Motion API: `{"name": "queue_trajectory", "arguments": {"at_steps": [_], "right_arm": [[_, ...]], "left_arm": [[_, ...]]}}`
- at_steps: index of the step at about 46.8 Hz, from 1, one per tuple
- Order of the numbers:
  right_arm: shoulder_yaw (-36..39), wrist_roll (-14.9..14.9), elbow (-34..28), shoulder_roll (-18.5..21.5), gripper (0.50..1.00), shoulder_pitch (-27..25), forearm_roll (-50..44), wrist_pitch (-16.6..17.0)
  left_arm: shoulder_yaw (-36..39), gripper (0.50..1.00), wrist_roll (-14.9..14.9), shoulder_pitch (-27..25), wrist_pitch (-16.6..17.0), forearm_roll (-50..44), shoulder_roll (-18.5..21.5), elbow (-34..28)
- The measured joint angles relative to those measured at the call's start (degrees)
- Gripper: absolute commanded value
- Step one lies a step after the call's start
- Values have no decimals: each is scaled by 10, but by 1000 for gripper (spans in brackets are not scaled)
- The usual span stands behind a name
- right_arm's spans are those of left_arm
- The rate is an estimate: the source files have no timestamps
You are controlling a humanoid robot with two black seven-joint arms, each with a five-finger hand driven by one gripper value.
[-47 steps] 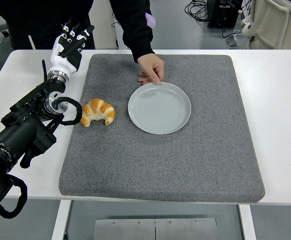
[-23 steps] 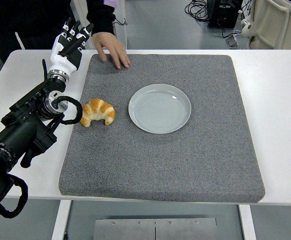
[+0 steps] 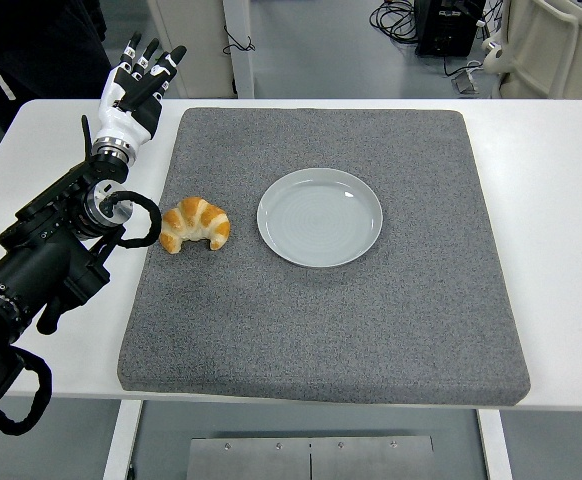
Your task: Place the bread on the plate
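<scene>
While untouched, golden croissant (image 3: 195, 224), beside plate (image 3: 319, 217)

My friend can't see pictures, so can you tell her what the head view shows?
A croissant lies on a grey mat just left of an empty pale plate, not touching it. The robot's left hand, fingers spread and holding nothing, is raised near the far left of the white table.
</scene>
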Motion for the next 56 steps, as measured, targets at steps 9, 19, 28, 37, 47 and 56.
{"name": "queue_trajectory", "arguments": {"at_steps": [9,19,28,37,47,56], "right_arm": [[0,0,0,0,1000,0,0,0],[0,0,0,0,1000,0,0,0],[0,0,0,0,1000,0,0,0],[0,0,0,0,1000,0,0,0],[0,0,0,0,1000,0,0,0],[0,0,0,0,1000,0,0,0]], "left_arm": [[0,975,0,1,-6,0,0,0],[2,975,0,3,-6,2,-4,0],[16,972,1,4,-6,9,-1,-4],[58,972,1,1,1,9,9,-12],[101,972,2,-8,2,11,16,-14],[127,971,4,-18,2,22,48,-37]]}}
